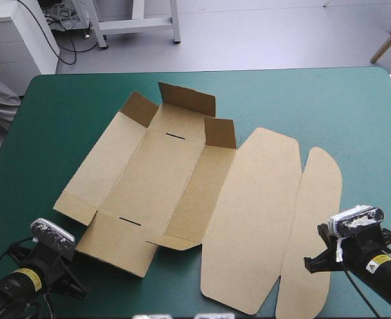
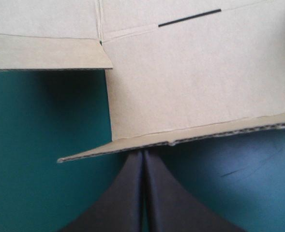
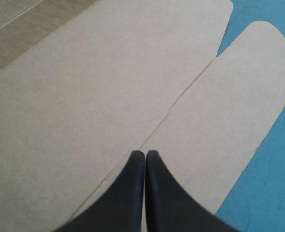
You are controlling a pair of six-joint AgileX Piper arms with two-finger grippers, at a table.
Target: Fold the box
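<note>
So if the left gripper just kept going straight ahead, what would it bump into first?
Probably the box: the shut left gripper points right at the edge of its nearest flap. It might hit that edge or slip under it; hard to tell.

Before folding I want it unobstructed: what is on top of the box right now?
No object rests on the box. The shut right gripper is over its lid crease; contact cannot be judged. The teal-green cover is visible around the board, but the part beneath it is hidden.
</note>
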